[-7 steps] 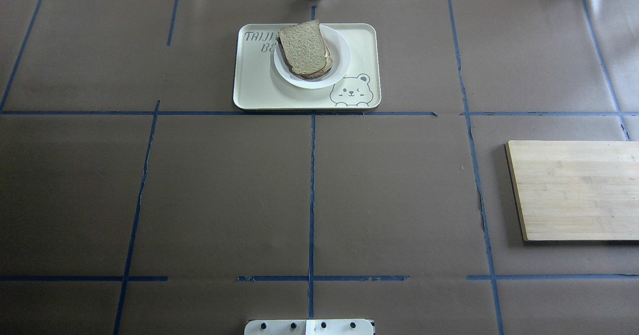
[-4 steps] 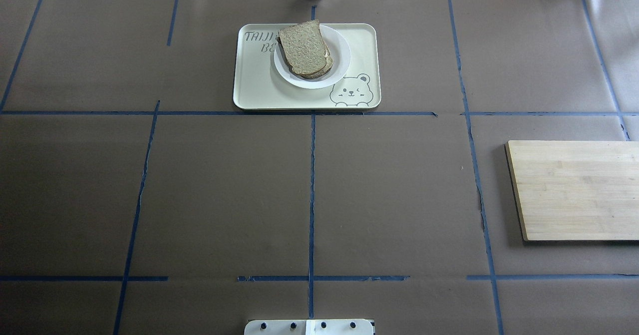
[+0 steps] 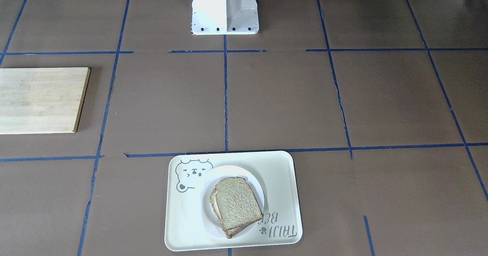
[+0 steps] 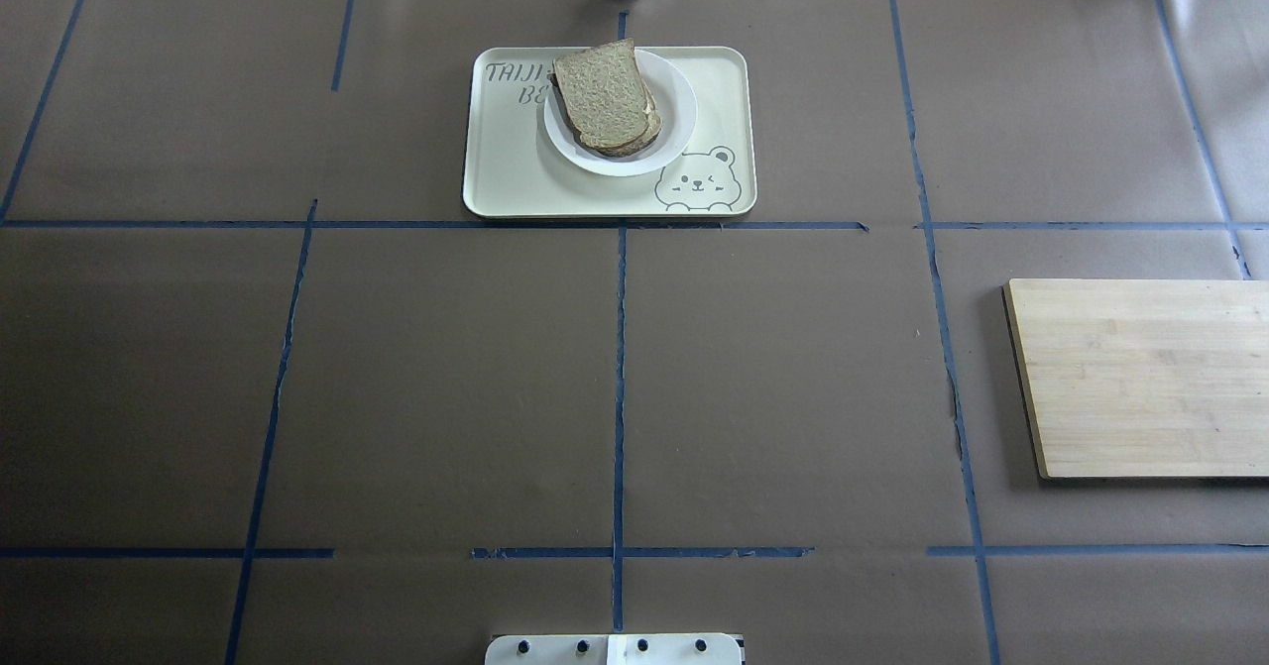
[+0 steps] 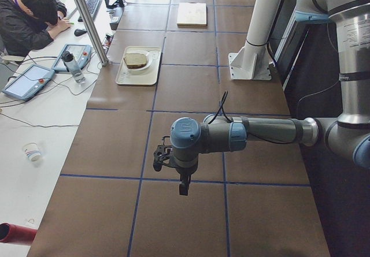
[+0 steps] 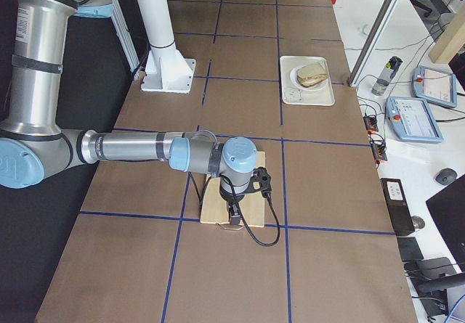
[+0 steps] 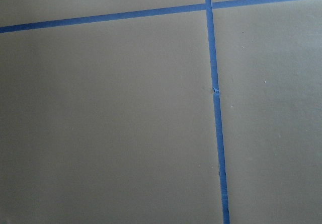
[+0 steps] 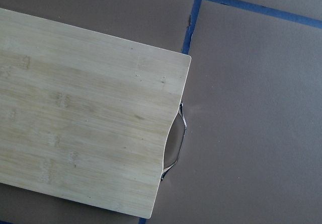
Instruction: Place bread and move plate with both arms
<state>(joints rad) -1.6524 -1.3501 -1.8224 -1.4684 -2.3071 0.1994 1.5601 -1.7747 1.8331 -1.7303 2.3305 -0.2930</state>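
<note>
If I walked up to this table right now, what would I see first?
Probably the bread, stacked on a white plate that sits on a cream tray with a bear drawn on it, at the far middle of the table. Next comes the pale wooden cutting board on the robot's right side, with the right arm reaching out above it. The left arm stretches over the table's other end.

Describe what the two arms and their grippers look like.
Both the left arm and the right arm are round silver-grey metal tubes joined by rounded joints with light-blue caps. Each upper segment carries small print, too small to read. A thin black cable loops at each wrist. The left gripper and right gripper are small and black.
</note>
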